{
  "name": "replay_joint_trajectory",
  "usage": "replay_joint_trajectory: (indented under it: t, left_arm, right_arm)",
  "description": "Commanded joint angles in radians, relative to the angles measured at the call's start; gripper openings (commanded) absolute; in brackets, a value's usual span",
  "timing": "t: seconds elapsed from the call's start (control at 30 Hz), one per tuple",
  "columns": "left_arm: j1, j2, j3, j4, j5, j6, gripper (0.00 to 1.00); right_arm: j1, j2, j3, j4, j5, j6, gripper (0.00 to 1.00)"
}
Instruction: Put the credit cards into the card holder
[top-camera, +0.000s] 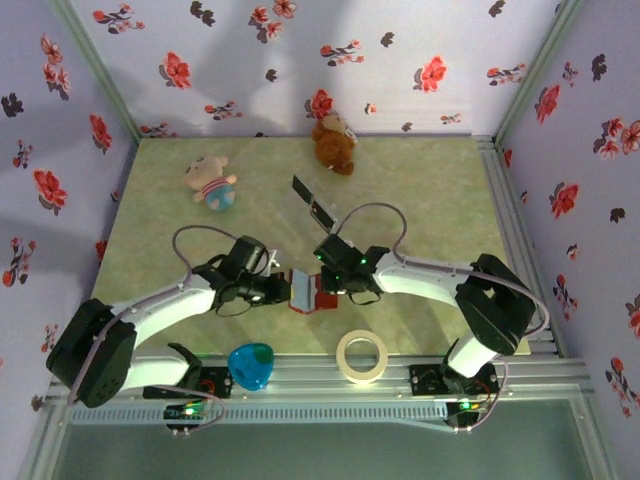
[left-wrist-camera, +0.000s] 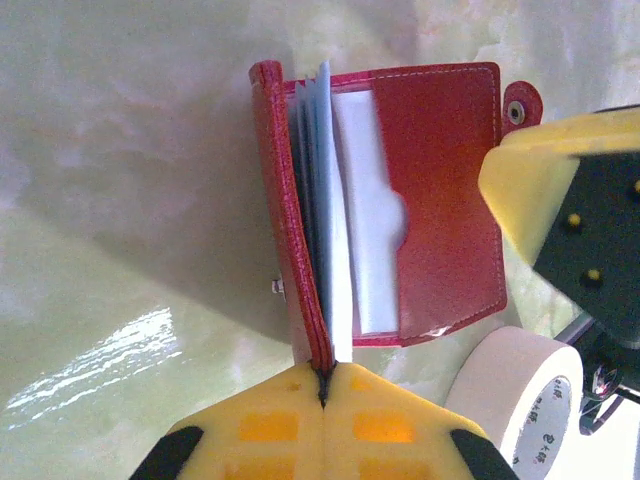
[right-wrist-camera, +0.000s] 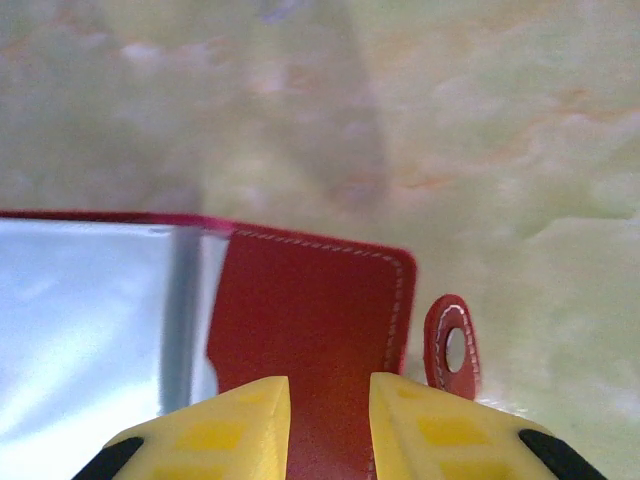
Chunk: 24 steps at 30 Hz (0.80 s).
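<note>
Left gripper (left-wrist-camera: 322, 385) clamps the raised flap of the dark-red folding card holder (left-wrist-camera: 440, 190); right gripper (right-wrist-camera: 330, 425), at 3 o'clock, hangs slightly parted over the flat flap.

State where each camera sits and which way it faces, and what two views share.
Top external: high behind the robot, looking down on the table, left arm and right arm.
Left wrist: on the left arm, looking past the left gripper, shut on the card holder.
Right wrist: on the right arm, facing down past the open right gripper onto its red flap.
Shared: both wrist views show the card holder.
</note>
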Motion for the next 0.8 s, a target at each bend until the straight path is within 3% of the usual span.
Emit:
replay_joint_trajectory:
  t: [0.0,0.2,0.37,0.6,0.77]
  left_arm:
    - [0.026,0.016,-0.045,0.086,0.045,-0.015,0.00]
    - [0.048,0.103,-0.038,0.111,0.076,-0.004,0.00]
    - [0.059,0.128,-0.049,0.138,0.094,-0.009,0.00]
    - [0.061,0.117,-0.064,0.144,0.097,-0.009,0.00]
    - [0.061,0.101,-0.054,0.133,0.124,-0.014,0.00]
  right_arm:
    - [-0.011,0.037,-0.031,0.007,0.021,0.012,0.25]
    - [-0.010,0.081,-0.008,0.016,0.012,-0.030,0.21]
    - [-0.040,0.014,-0.026,0.051,-0.064,-0.136,0.24]
    - [-0.118,-0.093,-0.011,0.127,-0.187,-0.460,0.36]
    - [-0.119,-0.111,0.062,0.104,0.015,-0.707,0.50]
